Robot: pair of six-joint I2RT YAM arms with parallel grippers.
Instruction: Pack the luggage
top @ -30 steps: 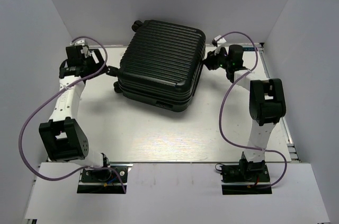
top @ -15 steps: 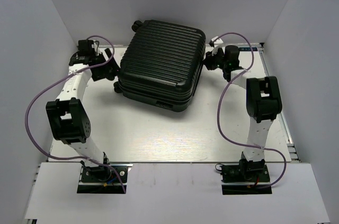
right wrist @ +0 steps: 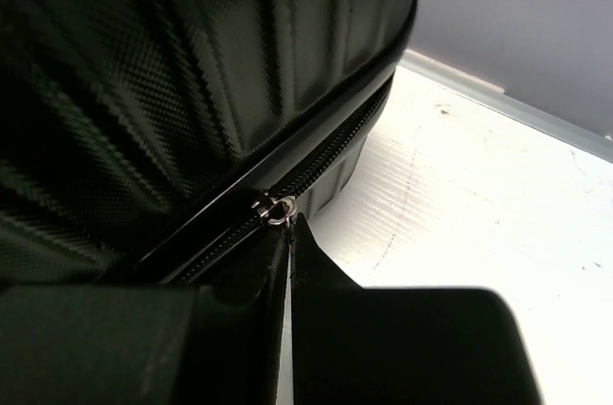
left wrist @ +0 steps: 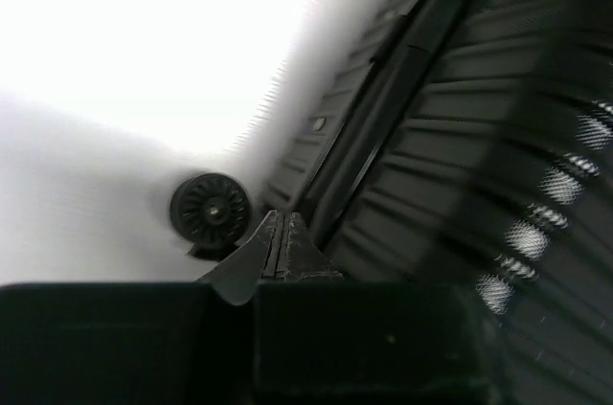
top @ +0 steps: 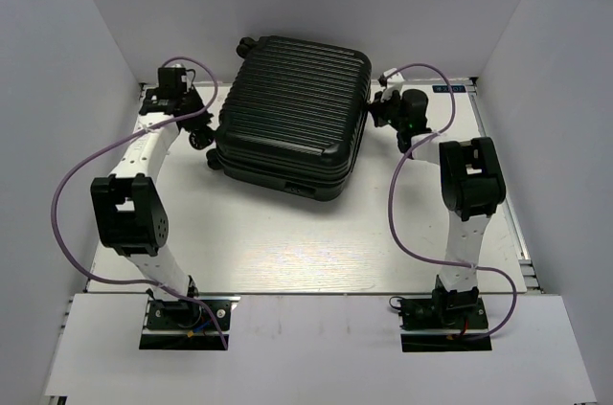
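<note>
Two arms flank the closed luggage (top: 292, 113) lying between them: left gripper (left wrist: 283, 228) and right gripper (right wrist: 290, 233), both with jaws together. Zipper ring (right wrist: 279, 209) sits at the right tips, a wheel (left wrist: 211, 211) beside the left's; pull along the seam, I'd judge, never outward.

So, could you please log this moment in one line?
luggage: closed | left jaws: shut, by wheel | right jaws: shut, at zipper pull

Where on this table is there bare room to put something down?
The widest bare stretch of the table lies between the luggage and the two arm bases at the near edge. It is crowded at both sides of the luggage, where the left hand and right hand sit right beside it.
</note>
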